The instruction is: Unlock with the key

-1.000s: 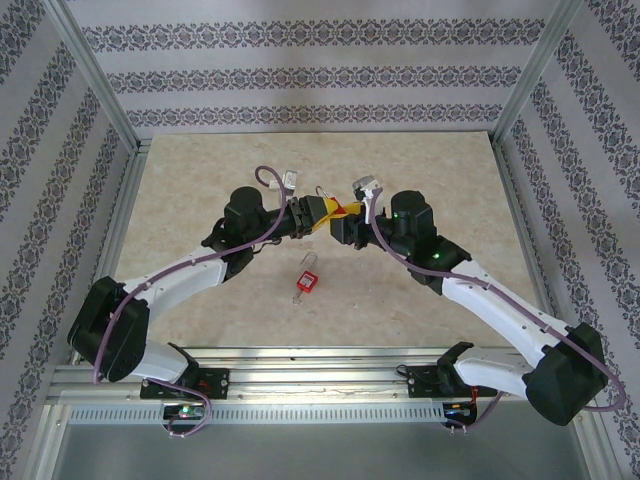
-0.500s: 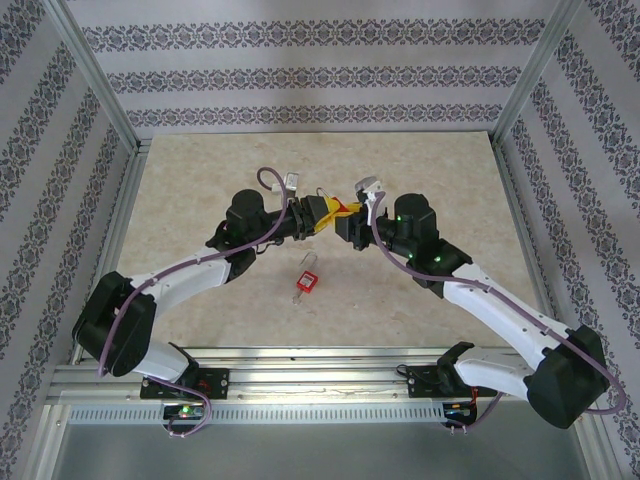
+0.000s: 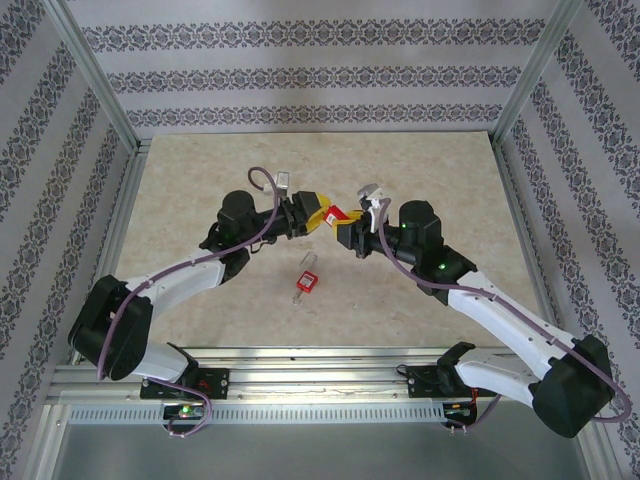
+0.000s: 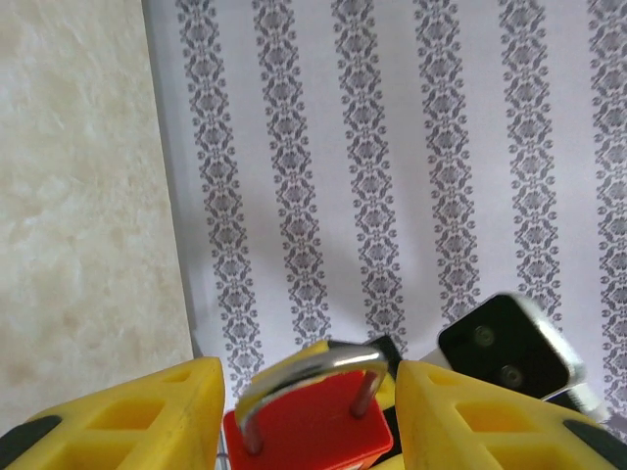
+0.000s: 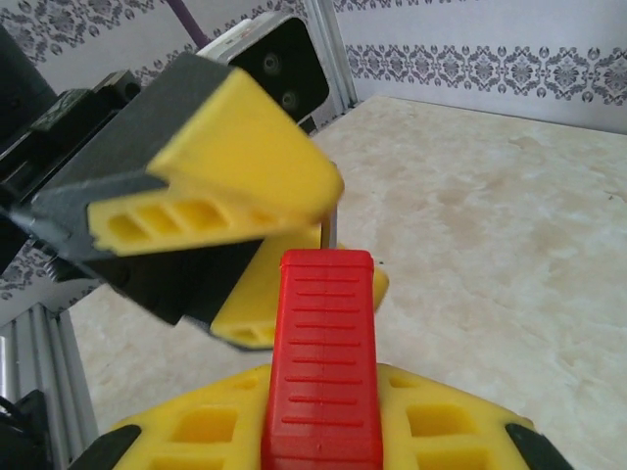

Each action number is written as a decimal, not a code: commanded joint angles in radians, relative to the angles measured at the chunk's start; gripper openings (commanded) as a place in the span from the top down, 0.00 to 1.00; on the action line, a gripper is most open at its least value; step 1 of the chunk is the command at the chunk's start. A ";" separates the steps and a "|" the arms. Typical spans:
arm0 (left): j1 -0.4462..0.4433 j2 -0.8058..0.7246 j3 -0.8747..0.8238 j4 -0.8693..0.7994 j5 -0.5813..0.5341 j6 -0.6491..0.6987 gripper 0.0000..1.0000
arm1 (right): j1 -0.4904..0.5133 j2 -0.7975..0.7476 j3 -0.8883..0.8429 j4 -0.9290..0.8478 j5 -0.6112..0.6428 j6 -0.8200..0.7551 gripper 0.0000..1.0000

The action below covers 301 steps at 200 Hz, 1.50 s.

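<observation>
A red padlock (image 3: 338, 213) with a silver shackle (image 4: 313, 364) hangs in the air between the two arms at mid-table. My right gripper (image 3: 346, 224) is shut on its ribbed red body (image 5: 323, 352), which stands up between the yellow fingers (image 5: 431, 431). My left gripper (image 3: 316, 215) is open. Its yellow fingers (image 4: 147, 411) stand on either side of the padlock (image 4: 313, 426) with small gaps. A second red padlock (image 3: 303, 281) lies on the table in front of the grippers, apart from both.
The marble-look table (image 3: 200, 180) is fenced by an aluminium frame (image 3: 95, 90) and patterned walls (image 4: 392, 147). The left gripper's fingers (image 5: 225, 166) sit close above the padlock in the right wrist view. The right wrist camera housing (image 4: 509, 338) is just beyond the left fingers.
The right gripper closed on the padlock. The left gripper then opened off it and drew back a little to the left. The padlock on the table has not moved.
</observation>
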State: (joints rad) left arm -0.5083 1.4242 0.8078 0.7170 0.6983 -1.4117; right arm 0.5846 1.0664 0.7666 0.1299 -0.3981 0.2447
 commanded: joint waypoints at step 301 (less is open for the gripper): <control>0.188 0.035 -0.097 0.232 0.072 0.066 1.00 | -0.077 -0.045 -0.036 0.043 -0.125 0.155 1.00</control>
State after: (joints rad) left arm -0.4129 1.4525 0.7013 0.9005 0.8295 -1.3651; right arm 0.5320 1.0721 0.7486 0.1333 -0.5179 0.3950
